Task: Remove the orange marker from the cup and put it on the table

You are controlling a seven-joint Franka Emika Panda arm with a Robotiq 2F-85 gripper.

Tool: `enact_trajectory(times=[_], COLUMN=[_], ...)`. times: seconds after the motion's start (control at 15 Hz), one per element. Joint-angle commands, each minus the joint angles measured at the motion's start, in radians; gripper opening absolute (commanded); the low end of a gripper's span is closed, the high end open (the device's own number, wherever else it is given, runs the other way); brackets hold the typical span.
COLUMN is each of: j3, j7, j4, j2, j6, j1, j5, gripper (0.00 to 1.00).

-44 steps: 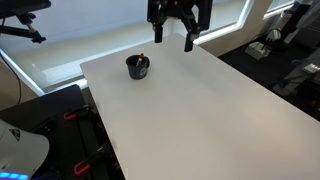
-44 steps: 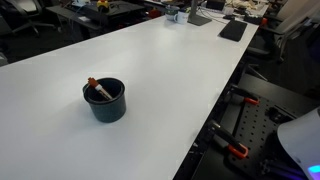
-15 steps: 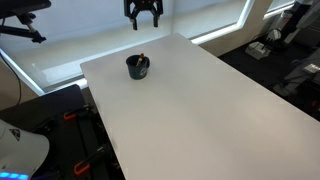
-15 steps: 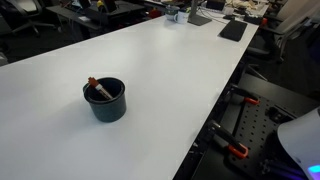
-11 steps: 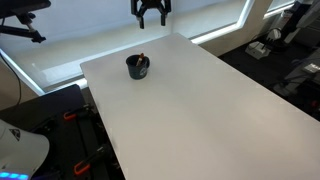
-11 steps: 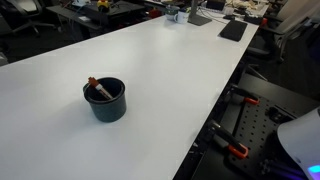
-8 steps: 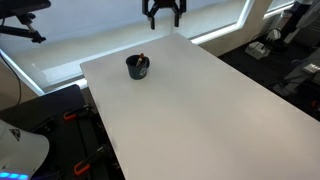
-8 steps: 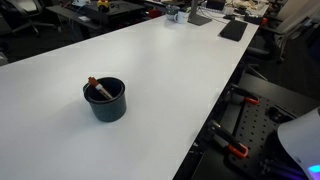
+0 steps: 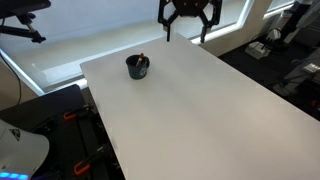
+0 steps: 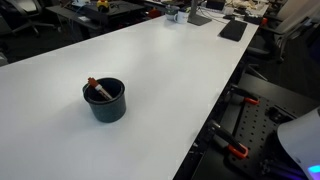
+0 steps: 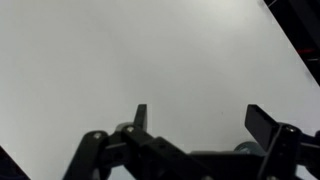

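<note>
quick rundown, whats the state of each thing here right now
orange marker: in the cup, leaning on its rim, one end poking out
cup: upright on the table, marker inside
gripper: open, empty, high above the table top, away from the cup
table: white top, bare around the cup

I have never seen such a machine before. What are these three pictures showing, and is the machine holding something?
This is one robot arm, filmed by three cameras at the same moment. Two cameras stand outside the robot. In an exterior view, the gripper, the arm's grasping end, hangs high above the white table top. Its jaws are spread open and hold nothing. The third camera sits on the wrist and looks down past the gripper at bare table. On the table stands a small black cup, seen in both exterior views. An orange marker leans inside it, its tip sticking out over the rim. The gripper is well away from the cup.
</note>
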Motion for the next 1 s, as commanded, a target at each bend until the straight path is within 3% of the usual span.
enact_trajectory(times=[0.0, 0.2, 0.27, 0.6, 0.93], j3=[-0.027, -0.036, -0.04, -0.04, -0.001], j7=[0.147, 0.311, 0.216, 0.224, 0.488], j4=[-0.115, -0.16, -0.104, -0.11, -0.111], j2=[-0.103, -0.134, -0.084, -0.083, 0.006], j6=[0.008, 0.016, -0.002, -0.002, 0.037], j1=[-0.019, -0.018, -0.019, -0.019, 0.019], j5=[0.024, 0.022, 0.013, 0.012, 0.027], gripper=[1.0, 1.0, 1.0, 1.0, 1.0])
